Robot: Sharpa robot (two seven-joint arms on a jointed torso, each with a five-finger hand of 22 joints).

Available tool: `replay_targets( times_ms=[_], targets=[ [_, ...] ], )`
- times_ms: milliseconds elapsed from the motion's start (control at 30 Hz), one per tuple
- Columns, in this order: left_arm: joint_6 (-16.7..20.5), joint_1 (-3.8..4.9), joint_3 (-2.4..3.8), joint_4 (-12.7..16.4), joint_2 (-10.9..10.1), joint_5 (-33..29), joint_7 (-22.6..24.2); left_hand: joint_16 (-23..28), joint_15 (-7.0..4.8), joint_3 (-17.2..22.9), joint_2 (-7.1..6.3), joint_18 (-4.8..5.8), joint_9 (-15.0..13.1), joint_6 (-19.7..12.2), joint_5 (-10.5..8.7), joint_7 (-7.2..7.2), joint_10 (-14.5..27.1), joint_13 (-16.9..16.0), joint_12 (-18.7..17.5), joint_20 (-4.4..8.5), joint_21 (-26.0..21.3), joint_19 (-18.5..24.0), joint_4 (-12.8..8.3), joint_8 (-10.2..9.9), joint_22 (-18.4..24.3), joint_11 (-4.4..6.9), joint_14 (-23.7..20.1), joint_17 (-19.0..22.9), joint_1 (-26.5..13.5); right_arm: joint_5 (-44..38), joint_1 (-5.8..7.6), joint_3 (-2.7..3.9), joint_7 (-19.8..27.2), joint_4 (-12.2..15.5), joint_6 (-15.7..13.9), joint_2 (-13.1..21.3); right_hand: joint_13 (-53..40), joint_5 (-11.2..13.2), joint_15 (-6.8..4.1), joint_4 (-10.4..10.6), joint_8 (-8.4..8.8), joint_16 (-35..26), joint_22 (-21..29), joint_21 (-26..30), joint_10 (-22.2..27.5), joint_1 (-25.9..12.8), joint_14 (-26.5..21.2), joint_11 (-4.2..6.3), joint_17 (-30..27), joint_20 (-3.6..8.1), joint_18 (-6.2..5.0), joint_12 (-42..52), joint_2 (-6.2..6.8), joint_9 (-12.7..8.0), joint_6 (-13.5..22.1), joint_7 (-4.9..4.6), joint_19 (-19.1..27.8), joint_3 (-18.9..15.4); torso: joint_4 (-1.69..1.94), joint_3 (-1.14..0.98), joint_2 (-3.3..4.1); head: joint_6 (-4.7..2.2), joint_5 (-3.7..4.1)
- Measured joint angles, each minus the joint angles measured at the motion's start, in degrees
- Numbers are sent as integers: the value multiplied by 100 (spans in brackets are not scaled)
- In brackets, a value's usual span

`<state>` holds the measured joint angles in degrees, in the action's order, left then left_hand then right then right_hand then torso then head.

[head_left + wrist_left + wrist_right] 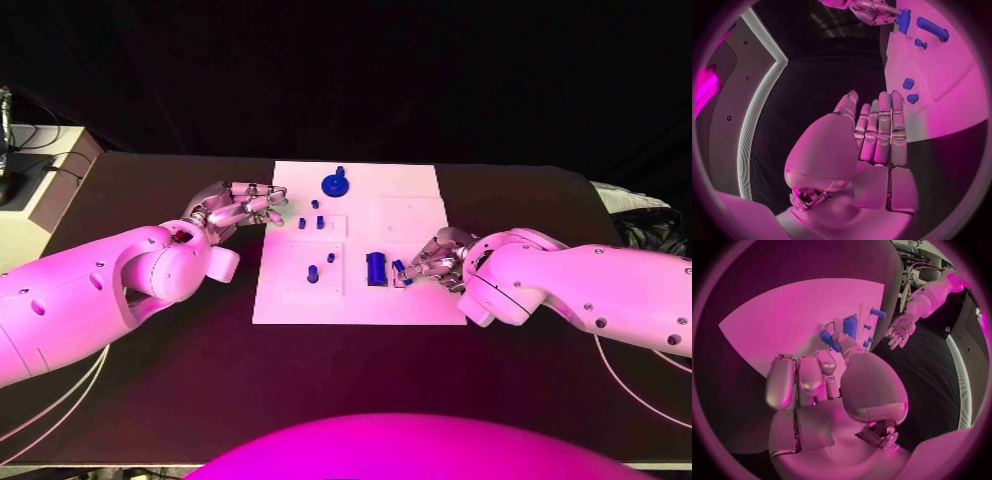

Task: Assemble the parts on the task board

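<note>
Both arms are showing smooth white rounded shells w/ small dark screw dots along the covers, bulging at elbow and wrist. The left robot hand [235,208] and the right robot hand [434,258] are looking silver, metallic, w/ segmented fingers; broad smooth thumb cover and palm plate are appearing in wrist views. Thin pale cables are hanging under each forearm.

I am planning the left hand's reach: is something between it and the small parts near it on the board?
Nothing visible. The left hand is open at the board's left edge, and the two small parts lie just beyond its fingertips, bare board between.
</note>
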<state>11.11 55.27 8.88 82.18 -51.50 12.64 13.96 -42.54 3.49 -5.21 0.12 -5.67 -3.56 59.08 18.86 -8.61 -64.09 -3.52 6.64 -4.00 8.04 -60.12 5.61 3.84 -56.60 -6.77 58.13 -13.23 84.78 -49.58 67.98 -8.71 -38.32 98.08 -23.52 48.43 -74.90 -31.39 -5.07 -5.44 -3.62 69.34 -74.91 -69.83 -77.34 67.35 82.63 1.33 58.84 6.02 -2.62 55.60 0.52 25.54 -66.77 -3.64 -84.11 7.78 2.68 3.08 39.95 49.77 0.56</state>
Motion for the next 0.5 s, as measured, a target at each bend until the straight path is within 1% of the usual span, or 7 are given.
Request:
replay_targets(
  times_ms=[33, 267, 333, 467, 500],
  targets=[
    [0, 0, 0, 0, 0, 0, -1, 0, 0, 0, 0, 0, 0, 0, 0, 0, 0, 0, 0, 0, 0, 0, 0, 0, 0, 0, 0, 0, 0, -3, 1, 1, -5, 4, 4, 0, 0, 0, 0, -170, 12, 0, 0, 0, -1, 0, 0, 1, 0, 0, 0, 0, 0, -26, -8, 8, 0, 108, 0, -2, 0, 2, -1],
    [-4, 0, 0, 1, -3, 0, -8, 0, 0, 0, 0, 0, 0, 0, 0, 0, 0, 0, 0, 0, 0, 0, 0, 0, 0, 0, 0, 0, 0, -34, 3, 2, -49, 18, 25, 9, -4, 0, 1, -203, -8, 0, 0, 0, -2, -12, 1, 1, 0, 0, 1, 0, -12, -69, -38, 38, 0, 134, -3, -2, 0, 10, -3],
    [-4, 0, 0, 1, -4, 0, -10, 0, 0, -1, 0, 0, 0, 0, 0, 0, 0, 0, 0, 0, 0, 0, 1, 0, 0, 0, 0, 0, 0, -45, 2, -1, -60, 23, 30, 15, -4, 0, 1, -252, -11, 0, 1, 0, -2, -24, 1, 1, 0, 0, 0, 0, -24, -105, -49, 50, 0, 182, -3, -2, -1, 12, -3],
    [-6, 0, 0, 1, -7, 0, -14, 0, 0, -16, 0, 0, 0, -21, 0, -21, 0, 0, 0, 0, 0, 0, 16, 0, 1, 0, 0, 4, 0, -78, -2, -3, -88, 34, 39, 26, -4, -2, 8, -259, -11, 0, 1, 0, -4, -51, 8, -1, 0, 0, 1, 0, -30, -149, -57, 59, 0, 187, -3, -4, -1, 12, -3],
    [-7, 0, 0, 1, -7, 0, -15, 0, 0, -16, 0, 0, 0, -21, 0, -21, 0, 0, 0, 0, 0, 0, 16, 0, 1, 0, 0, 4, 0, -87, -3, -4, -95, 38, 41, 29, -4, -71, 8, -259, -11, 0, 1, 0, -6, -139, 8, -1, 0, 0, 0, 0, -27, -151, -57, 59, 0, 187, -3, -4, -1, 13, -3]
  ],
)
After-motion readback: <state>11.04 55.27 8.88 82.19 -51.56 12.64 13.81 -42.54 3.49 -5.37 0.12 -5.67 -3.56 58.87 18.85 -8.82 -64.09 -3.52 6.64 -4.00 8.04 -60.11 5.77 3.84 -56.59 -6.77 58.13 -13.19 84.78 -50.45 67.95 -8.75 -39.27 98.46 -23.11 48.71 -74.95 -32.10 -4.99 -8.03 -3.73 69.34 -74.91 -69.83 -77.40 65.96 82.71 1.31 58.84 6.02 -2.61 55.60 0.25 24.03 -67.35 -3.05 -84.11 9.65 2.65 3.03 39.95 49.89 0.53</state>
